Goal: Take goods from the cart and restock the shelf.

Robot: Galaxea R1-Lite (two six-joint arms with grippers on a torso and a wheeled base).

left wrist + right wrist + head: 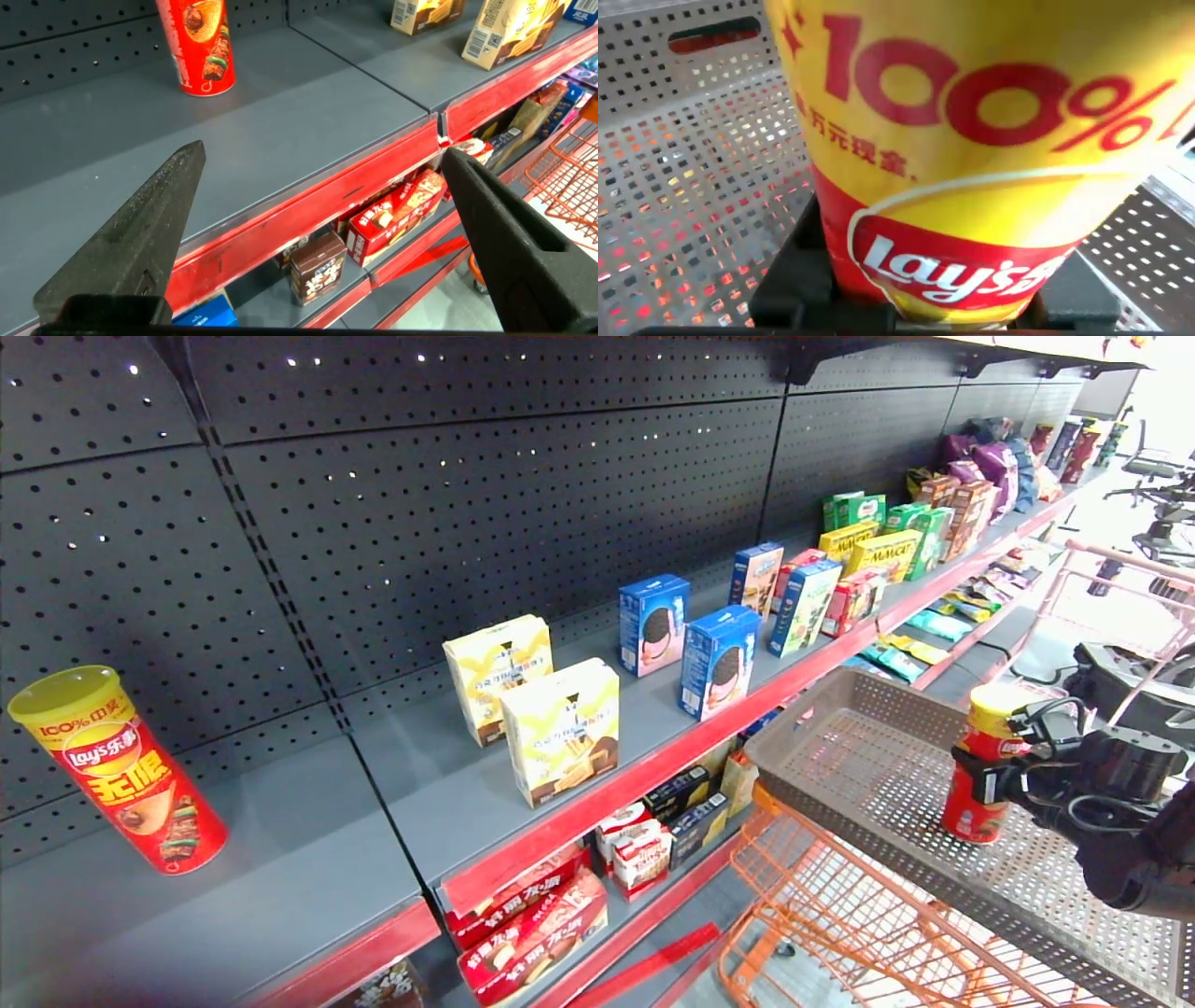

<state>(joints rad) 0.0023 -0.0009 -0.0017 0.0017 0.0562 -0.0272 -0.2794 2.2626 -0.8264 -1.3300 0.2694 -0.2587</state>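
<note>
A red and yellow chip can [978, 767] stands upright in the grey perforated basket [859, 747] on top of the orange cart [840, 915]. My right gripper [991, 777] is shut on its middle; up close the can [971, 168] sits between the dark fingers [789, 280]. A second chip can [117, 770] stands on the grey shelf [280, 877] at the far left. My left gripper [322, 159] hangs open and empty over that shelf's red front edge [308, 201], with the shelved can [196, 47] beyond it.
Cream biscuit boxes [560, 728] and blue cookie boxes [714, 658] stand further right along the shelf, with more goods beyond. Red boxes [532, 924] fill the lower shelf. A pink cart [1120, 588] stands at the far right. Bare shelf lies between the can and the cream boxes.
</note>
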